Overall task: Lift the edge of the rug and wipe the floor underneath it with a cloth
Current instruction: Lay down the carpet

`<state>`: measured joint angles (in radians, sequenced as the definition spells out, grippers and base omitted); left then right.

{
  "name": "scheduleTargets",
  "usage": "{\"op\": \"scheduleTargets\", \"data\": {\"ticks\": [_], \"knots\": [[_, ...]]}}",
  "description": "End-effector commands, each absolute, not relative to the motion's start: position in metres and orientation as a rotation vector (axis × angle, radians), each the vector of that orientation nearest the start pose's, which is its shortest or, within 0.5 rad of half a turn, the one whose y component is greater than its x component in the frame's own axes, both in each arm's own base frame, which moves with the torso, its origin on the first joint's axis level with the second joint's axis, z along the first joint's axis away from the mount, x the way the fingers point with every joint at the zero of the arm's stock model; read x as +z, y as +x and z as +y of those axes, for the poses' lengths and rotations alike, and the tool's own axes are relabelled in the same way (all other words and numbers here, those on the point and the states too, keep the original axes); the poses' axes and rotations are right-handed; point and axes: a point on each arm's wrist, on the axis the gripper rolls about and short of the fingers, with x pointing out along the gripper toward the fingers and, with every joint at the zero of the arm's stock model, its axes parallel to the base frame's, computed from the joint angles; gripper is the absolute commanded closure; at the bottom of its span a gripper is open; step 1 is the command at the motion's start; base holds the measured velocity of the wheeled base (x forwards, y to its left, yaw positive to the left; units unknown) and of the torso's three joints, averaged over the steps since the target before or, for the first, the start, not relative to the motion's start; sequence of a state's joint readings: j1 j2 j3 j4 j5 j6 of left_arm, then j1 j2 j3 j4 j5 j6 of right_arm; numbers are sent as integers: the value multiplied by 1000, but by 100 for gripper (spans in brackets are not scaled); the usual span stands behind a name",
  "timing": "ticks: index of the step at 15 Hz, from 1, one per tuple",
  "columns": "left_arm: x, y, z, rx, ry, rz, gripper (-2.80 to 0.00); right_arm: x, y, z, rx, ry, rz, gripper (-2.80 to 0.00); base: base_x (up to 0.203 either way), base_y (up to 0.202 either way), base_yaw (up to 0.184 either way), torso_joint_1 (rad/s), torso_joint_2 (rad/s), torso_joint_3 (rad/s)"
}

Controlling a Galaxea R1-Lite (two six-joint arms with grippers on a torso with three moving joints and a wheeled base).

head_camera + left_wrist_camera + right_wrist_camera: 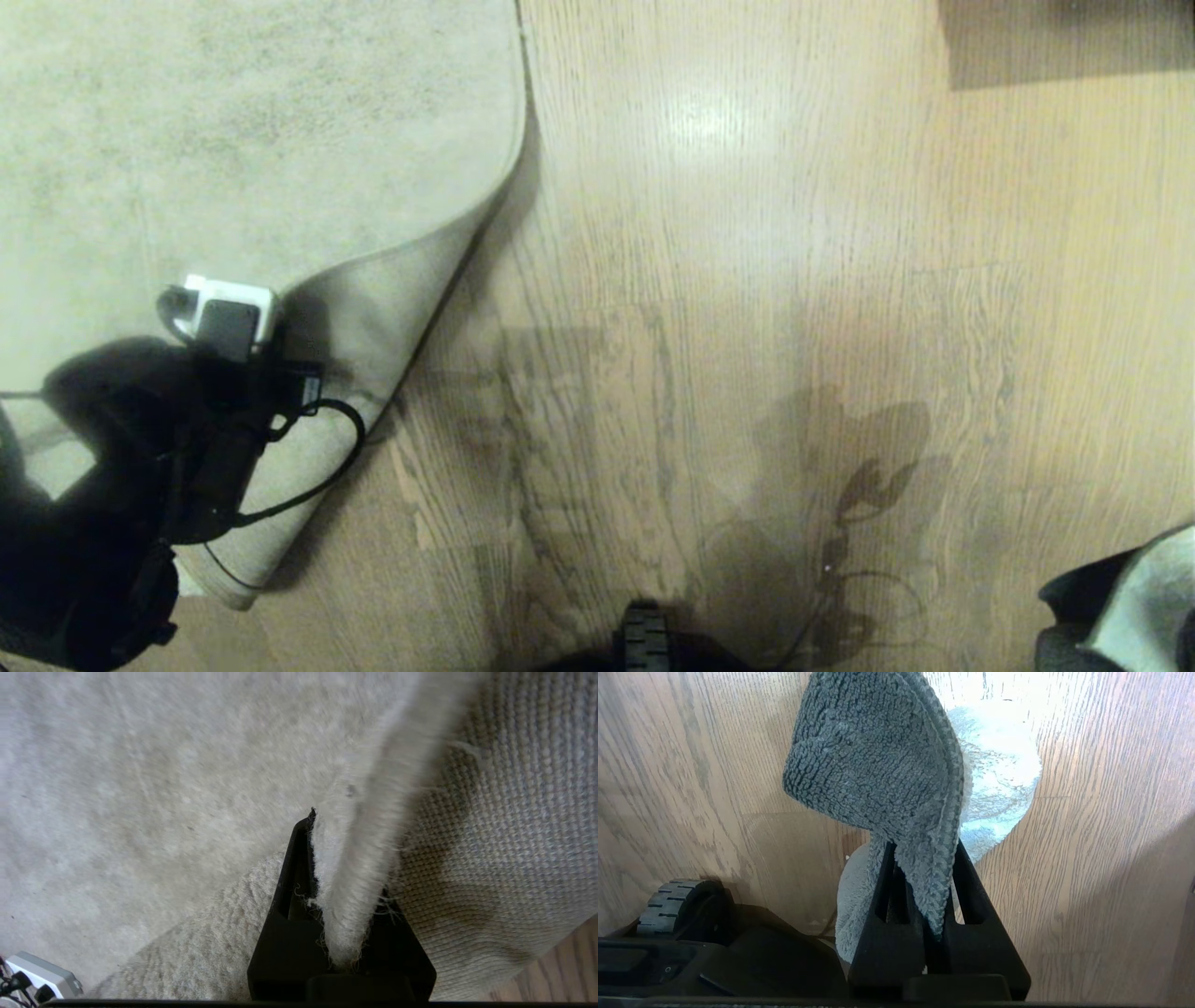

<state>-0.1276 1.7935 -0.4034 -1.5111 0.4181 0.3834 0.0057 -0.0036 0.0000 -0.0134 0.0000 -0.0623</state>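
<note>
my head looks straight down at floor [747,280] and rug [233,140]; my left wrist sits close on that rug [140,788], my right well above the floor [1111,812].

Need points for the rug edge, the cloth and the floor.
rug edge [355,868], left wrist view, pile strip pinched between the fingers.
cloth [873,765], right wrist view, dark grey face.
floor [794,280], head view, bare planks beside the rug.

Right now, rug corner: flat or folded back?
Folded back. The left gripper pinches the rug edge, its woven backing faces up over the pile, and bare floor shows beside it.
</note>
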Motion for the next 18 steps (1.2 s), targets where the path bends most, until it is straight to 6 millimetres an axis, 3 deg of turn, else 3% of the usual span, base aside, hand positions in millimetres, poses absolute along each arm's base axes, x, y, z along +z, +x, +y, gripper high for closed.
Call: {"op": "scheduleTargets", "data": {"ticks": [1,5,10,18], "knots": [[171,258,-27,318,312,-179,0,77,-23,0,6,-63,-14,0,0,0,0,0,0,0],[180,246,-26,319,299,-210,0,77,-23,0,6,-63,-14,0,0,0,0,0,0,0],[178,229,-24,317,303,-195,0,77,-23,0,6,-63,-14,0,0,0,0,0,0,0],[180,224,-30,336,289,-193,0,77,-23,0,6,-63,-14,0,0,0,0,0,0,0]]}}
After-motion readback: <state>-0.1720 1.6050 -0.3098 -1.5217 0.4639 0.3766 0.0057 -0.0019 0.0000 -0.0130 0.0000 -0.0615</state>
